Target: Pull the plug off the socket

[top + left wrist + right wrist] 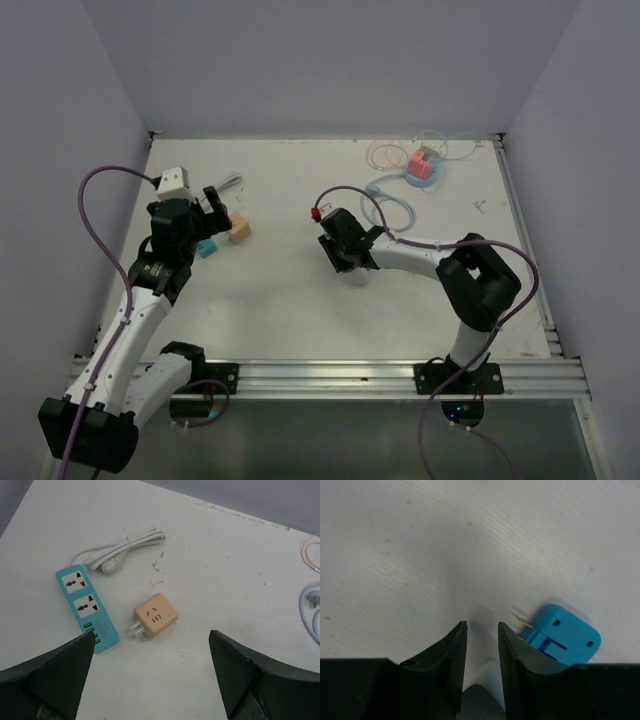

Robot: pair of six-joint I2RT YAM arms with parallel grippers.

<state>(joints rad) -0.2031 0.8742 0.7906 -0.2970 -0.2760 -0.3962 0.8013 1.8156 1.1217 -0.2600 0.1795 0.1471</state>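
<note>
No words, brands or numbers could be read anywhere. Small print on the teal power strip was too tiny to make out.

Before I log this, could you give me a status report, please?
Left gripper open over beige cube adapter, unplugged beside teal power strip. Right gripper barely open, empty; blue plug beside it.

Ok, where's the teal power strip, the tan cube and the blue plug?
Teal plastic power strip [83, 593]: left wrist view, between its sockets.
Tan plastic cube [156, 615]: left wrist view, top face.
Blue plastic plug [567, 639]: right wrist view, flat back.
</note>
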